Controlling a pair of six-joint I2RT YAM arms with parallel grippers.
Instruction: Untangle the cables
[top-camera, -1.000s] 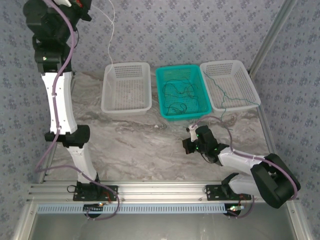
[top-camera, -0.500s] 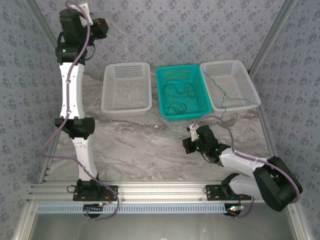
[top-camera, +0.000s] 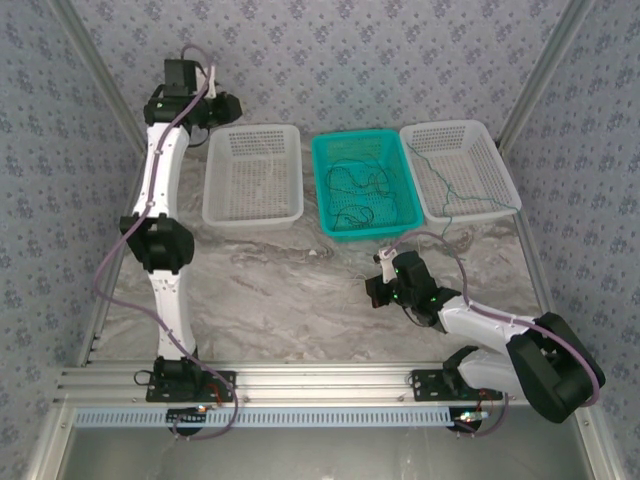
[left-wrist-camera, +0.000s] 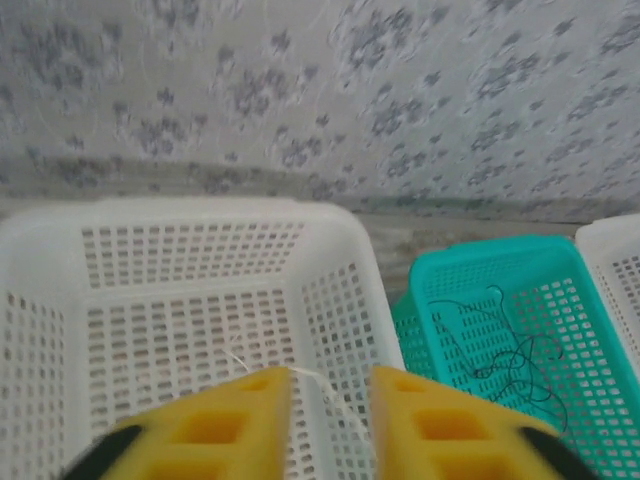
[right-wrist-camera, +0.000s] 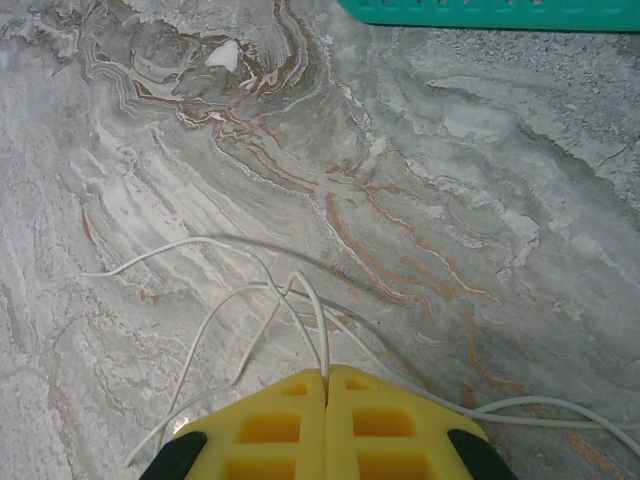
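The left pincer (top-camera: 224, 104) is hovering by the far left corner of the left white basket (top-camera: 253, 130), its fingers standing slightly apart. A whitish wire (left-wrist-camera: 300, 374) is passing through the gap and down into that basket. The right pincer (top-camera: 382, 262) is sitting low over the middle of the desk (top-camera: 280, 290), clamped tight on a white cable (right-wrist-camera: 322, 330) that is looping across the marble ahead of it. Dark green cables (top-camera: 355, 190) are lying tangled in the teal basket (top-camera: 358, 135). A green cable (top-camera: 447, 190) is trailing over the right white basket's (top-camera: 445, 126) near edge.

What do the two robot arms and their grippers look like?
The left arm and right arm have white links and black joints, with a purple-grey hose along each. The left gripper and right gripper have yellow, block-shaped fingers with square recesses.
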